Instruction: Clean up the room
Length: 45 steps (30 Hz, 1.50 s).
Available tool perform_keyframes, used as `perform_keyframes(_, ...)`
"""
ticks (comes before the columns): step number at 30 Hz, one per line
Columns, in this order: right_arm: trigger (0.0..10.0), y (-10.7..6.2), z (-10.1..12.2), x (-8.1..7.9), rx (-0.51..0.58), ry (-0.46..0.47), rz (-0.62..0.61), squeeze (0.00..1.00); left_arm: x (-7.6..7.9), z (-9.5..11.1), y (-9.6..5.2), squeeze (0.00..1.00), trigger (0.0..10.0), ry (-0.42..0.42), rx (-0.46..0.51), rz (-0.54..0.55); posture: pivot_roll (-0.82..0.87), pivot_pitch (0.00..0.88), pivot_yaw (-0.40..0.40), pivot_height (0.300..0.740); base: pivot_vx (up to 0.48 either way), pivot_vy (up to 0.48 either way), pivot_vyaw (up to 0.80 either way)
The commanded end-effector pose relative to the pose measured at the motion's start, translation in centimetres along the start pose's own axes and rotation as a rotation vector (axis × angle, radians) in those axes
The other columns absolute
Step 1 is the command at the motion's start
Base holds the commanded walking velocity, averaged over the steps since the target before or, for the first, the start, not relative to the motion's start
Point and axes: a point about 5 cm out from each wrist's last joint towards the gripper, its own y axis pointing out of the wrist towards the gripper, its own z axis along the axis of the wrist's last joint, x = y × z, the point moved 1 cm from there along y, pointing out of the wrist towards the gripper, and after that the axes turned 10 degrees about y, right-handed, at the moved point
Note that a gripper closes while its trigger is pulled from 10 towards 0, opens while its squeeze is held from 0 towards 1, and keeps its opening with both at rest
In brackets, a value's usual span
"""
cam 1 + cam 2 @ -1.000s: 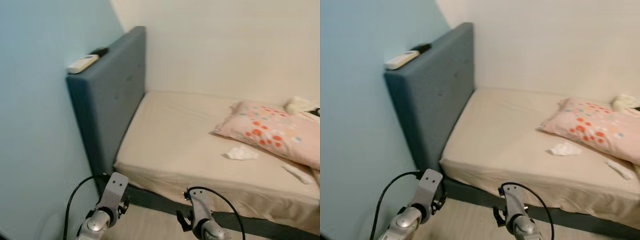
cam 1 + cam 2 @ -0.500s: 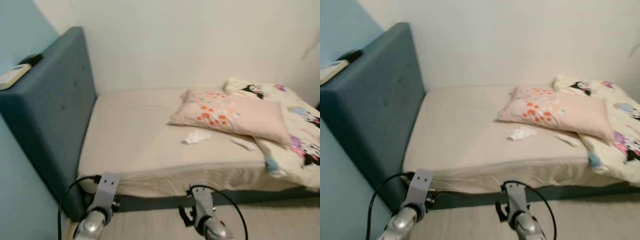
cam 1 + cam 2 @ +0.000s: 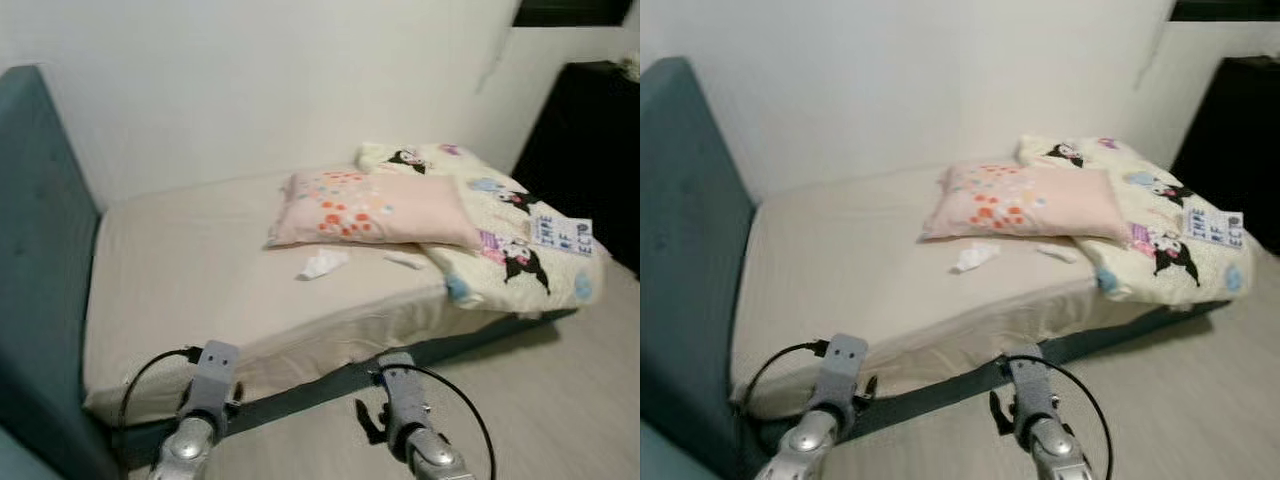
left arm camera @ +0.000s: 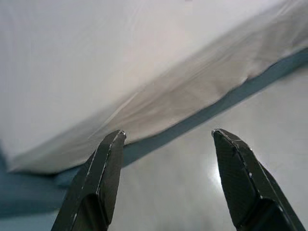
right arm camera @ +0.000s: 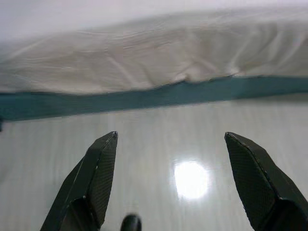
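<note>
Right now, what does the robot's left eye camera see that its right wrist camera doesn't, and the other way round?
The left eye view takes in the pink spotted pillow, the cartoon-print blanket, a crumpled white tissue and the teal headboard. The right wrist view looks along the right gripper, open, at a bright glare on the floor. Both show the bed's beige sheet above the teal bed base.

Before me stood the bed (image 3: pixel 190 290), its beige sheet over a teal frame. On it lay a pink spotted pillow (image 3: pixel 372 206), a crumpled white tissue (image 3: pixel 322 263) just beside the pillow, a smaller white scrap (image 3: pixel 404 260) nearby, and a cartoon-print blanket (image 3: pixel 510 235) hanging over the far end.
</note>
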Motion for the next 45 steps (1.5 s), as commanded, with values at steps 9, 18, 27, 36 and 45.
perform_keyframes(9,10.0,0.1,-0.1,-1.2,-0.001,-0.059,0.063,0.00,-0.9,-0.7,-0.1,0.00,10.0,-0.040,-0.016,0.050,-0.02,0.032,-0.037,0.740,0.000,0.000,0.00)
perform_keyframes(18,10.0,0.1,0.0,-1.3,0.020,-0.072,0.058,0.00,-1.2,-0.2,-0.2,0.00,10.0,-0.068,0.027,0.068,-0.02,0.027,-0.033,0.740,0.000,0.000,0.44)
perform_keyframes(27,10.0,-0.1,-0.4,-0.6,0.016,-0.089,0.041,0.00,-0.5,-0.3,-0.6,0.00,10.0,-0.034,0.075,0.010,-0.03,0.019,-0.036,0.740,0.000,0.000,0.00)
perform_keyframes(36,10.0,-0.2,-0.7,-0.4,0.014,-0.093,0.028,0.00,-0.2,-0.5,-0.7,0.00,10.0,-0.045,0.072,0.000,-0.03,0.018,-0.034,0.740,0.000,0.000,0.00)
perform_keyframes(45,10.0,-0.3,-1.1,-0.6,0.005,-0.094,0.033,0.00,-0.3,-0.3,-0.6,0.00,10.0,-0.072,0.089,-0.010,-0.03,0.012,-0.035,0.740,0.000,0.000,0.00)
